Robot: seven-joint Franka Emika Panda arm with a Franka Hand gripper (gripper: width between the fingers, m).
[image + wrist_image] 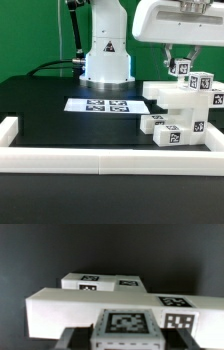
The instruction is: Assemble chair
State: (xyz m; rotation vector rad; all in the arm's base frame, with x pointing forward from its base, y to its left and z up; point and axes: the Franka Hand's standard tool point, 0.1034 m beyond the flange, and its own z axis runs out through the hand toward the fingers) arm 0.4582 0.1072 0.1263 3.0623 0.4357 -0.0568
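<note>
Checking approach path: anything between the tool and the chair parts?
Nothing visible. The tool hangs right over the top piece of the chair stack at the exterior view's right. In the wrist view a tagged piece sits between the fingers; contact unclear.

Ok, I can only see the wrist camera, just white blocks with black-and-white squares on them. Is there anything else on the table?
Observer: Yes. A thin flat white marker board lies on the black table, to the exterior view's left of the pile of white plastic chair pieces.
Operator: Is there a fence around it all?
Observer: Sort of. A low white border rail runs along the table's front edge.
Operator: And where's the pincer?
Observer: The pincer is right at the top of the pile, under the robot's white arm.
</note>
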